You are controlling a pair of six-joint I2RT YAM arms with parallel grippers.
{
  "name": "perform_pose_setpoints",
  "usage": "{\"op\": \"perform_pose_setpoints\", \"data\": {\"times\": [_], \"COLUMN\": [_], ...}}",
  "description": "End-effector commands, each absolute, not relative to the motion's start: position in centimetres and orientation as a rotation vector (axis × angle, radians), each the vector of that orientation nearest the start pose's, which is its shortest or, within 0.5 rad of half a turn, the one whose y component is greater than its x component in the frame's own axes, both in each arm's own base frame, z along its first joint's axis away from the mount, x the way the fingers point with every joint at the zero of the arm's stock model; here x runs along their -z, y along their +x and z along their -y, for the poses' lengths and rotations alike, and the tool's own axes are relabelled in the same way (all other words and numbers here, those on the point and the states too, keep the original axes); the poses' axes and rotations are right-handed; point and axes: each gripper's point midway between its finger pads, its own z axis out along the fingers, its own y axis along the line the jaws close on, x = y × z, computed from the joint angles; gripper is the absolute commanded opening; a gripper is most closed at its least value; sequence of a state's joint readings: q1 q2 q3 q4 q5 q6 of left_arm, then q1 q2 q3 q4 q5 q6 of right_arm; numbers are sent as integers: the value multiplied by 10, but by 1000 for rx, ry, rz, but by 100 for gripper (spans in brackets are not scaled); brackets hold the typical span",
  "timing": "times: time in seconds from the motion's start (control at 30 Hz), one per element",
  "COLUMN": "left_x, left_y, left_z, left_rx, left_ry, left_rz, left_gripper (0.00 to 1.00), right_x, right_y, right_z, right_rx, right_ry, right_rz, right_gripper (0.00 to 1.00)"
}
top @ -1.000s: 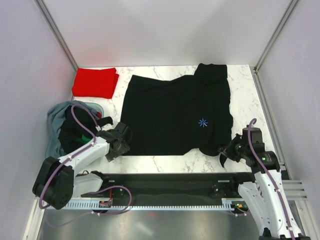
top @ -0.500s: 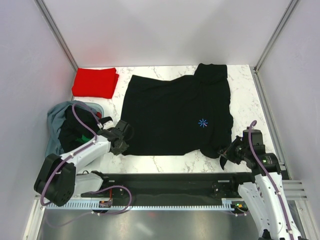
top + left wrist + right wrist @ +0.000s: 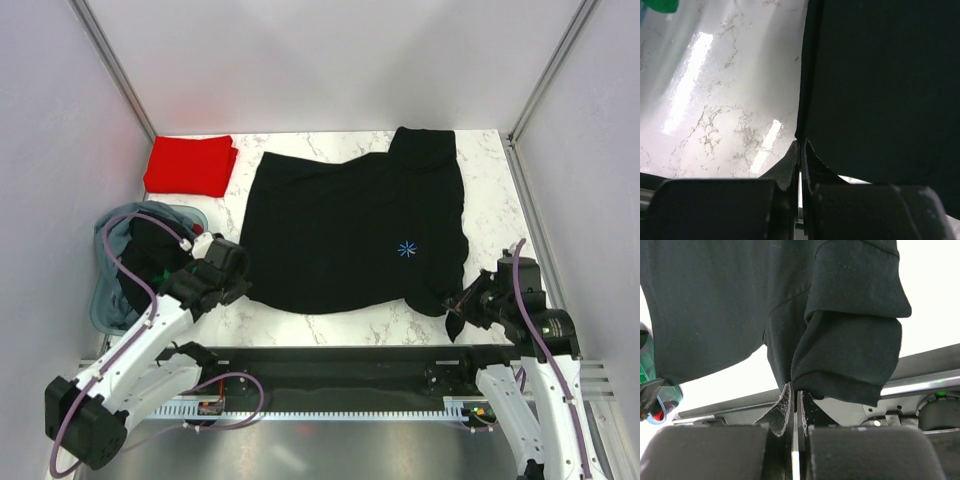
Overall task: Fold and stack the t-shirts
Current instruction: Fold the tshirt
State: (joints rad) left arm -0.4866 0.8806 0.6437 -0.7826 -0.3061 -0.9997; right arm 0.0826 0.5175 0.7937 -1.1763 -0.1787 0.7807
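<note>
A large black t-shirt [image 3: 355,235] with a small blue star print lies spread flat on the marble table [image 3: 330,325]. My left gripper [image 3: 242,278] is shut on its near-left corner; the left wrist view shows the jaws pressed together [image 3: 800,146] on the hem of the black cloth [image 3: 880,85]. My right gripper [image 3: 462,303] is shut on the near-right corner, which is lifted. In the right wrist view the bunched sleeve [image 3: 850,355] hangs from the shut jaws [image 3: 796,389]. A folded red t-shirt [image 3: 190,165] lies at the far left.
A clear plastic tub with a blue rim stands at the left edge with black and green shirts [image 3: 150,262] in it, close behind my left arm. Metal frame posts and white walls enclose the table. A black rail [image 3: 340,365] runs along the near edge.
My left gripper has shut on the black t-shirt's near-left corner and has moved up. My right gripper has lifted its corner slightly higher.
</note>
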Motion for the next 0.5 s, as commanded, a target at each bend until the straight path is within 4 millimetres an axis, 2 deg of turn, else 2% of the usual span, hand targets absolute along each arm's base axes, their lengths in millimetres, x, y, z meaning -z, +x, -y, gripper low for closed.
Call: {"op": "perform_pose_setpoints", "data": {"times": [0.0, 0.1, 0.13, 0.2, 0.23, 0.3, 0.33, 0.37, 0.47], "left_x": [-112, -126, -137, -145, -158, -161, -172, -169, -180], "left_y": [194, 195, 200, 206, 214, 223, 230, 236, 254], "left_z": [83, 83, 84, 80, 80, 81, 84, 84, 88], "left_rx": [209, 219, 235, 199, 201, 165, 178, 149, 146], "left_ry": [-682, -673, -668, -651, -648, -627, -623, -617, -605], "left_rz": [-2427, -2409, -2385, -2364, -2333, -2348, -2329, -2350, -2342], "left_gripper": [2, 2, 2, 2, 2, 2, 2, 2, 2], "right_x": [-169, -174, -176, -188, -189, -203, -202, -207, -210], "right_y": [122, 130, 133, 144, 151, 165, 172, 178, 201], "right_z": [-67, -60, -57, -51, -49, -46, -46, -45, -44], "right_rx": [-546, -490, -466, -416, -390, -377, -363, -356, -335], "right_ry": [768, 763, 747, 732, 723, 705, 698, 694, 688], "right_rz": [-2426, -2414, -2411, -2389, -2406, -2370, -2386, -2373, -2367], "right_gripper": [0, 0, 0, 0, 0, 0, 0, 0, 0]}}
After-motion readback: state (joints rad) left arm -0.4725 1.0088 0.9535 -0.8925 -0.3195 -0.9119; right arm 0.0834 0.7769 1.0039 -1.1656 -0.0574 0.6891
